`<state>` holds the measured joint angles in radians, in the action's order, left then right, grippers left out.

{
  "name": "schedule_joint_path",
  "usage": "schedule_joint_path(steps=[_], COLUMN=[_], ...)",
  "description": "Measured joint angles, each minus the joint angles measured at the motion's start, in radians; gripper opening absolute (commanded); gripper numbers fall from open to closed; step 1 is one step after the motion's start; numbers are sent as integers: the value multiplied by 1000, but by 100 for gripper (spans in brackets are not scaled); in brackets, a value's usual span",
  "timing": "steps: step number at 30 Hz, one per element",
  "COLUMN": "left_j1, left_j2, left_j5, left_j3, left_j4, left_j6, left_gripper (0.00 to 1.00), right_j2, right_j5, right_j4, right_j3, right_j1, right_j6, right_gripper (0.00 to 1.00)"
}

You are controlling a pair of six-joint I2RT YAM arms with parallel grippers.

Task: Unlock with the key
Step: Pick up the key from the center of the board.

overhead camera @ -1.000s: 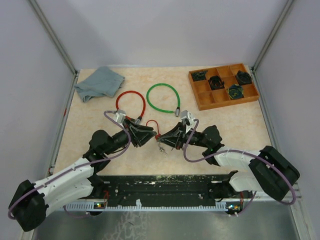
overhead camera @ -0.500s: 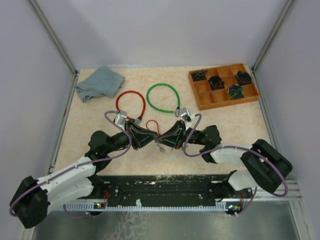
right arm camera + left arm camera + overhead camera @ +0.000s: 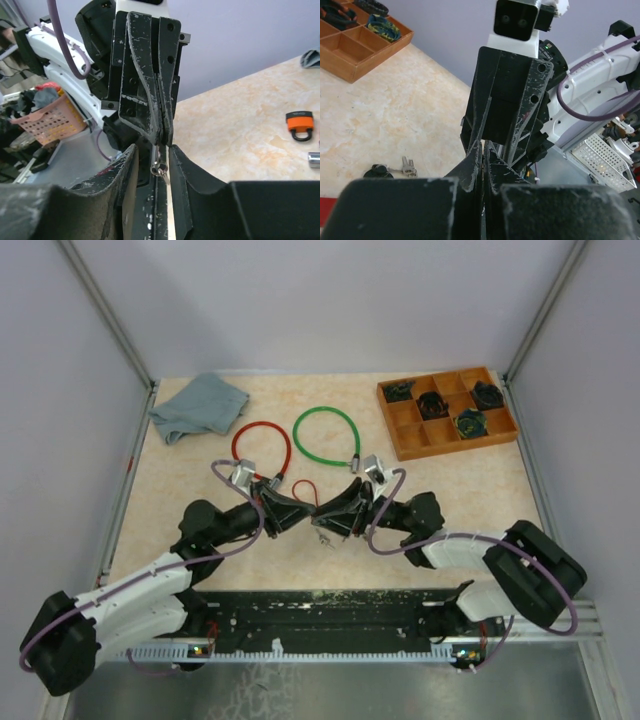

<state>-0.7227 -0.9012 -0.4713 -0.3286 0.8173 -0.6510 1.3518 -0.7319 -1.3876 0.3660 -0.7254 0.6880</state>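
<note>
The left hand (image 3: 161, 139) is pinched shut on a small key (image 3: 159, 167) above the desk (image 3: 470, 490). The right hand (image 3: 152, 151), slightly open, flanks the key without gripping it. The orange padlock (image 3: 300, 125) lies well apart.

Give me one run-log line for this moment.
left gripper: shut on key | right gripper: open around it | padlock: on table

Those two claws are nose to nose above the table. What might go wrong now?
The left end effector pinches a small key only at its very tip; it may slip and drop to the table. The right end effector stands open close around it, so the two may knock together.
</note>
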Motion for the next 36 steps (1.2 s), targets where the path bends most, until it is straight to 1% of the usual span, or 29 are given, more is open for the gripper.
schedule_joint_path(steps=[2, 5, 14, 23, 27, 32, 35, 36], left_j1=[0, 0, 0, 0, 0, 0, 0, 0], left_j2=[1, 2, 6, -24, -25, -25, -25, -25], left_j5=[14, 30, 44, 44, 47, 50, 50, 51], left_j3=[-6, -13, -32, -33, -33, -33, -33, -33], left_j4=[-25, -61, -105, -81, -73, -69, -68, -67], left_j6=[-2, -7, -30, -74, -84, -88, -90, -90], left_gripper=[0, 0, 0, 0, 0, 0, 1, 7], right_j2=[-13, -50, -54, 9, 17, 17, 17, 17], right_j5=[25, 58, 85, 87, 86, 86, 87, 87], right_j4=[0, 0, -16, -62, -75, -89, -89, -89], right_j3=[-16, -49, -53, -53, -53, -53, -53, -53], right_j1=[0, 1, 1, 1, 1, 1, 2, 2], right_j6=[-20, -54, -84, -61, -55, -47, -39, -37], right_gripper=[37, 38, 36, 26, 17, 0, 0, 0])
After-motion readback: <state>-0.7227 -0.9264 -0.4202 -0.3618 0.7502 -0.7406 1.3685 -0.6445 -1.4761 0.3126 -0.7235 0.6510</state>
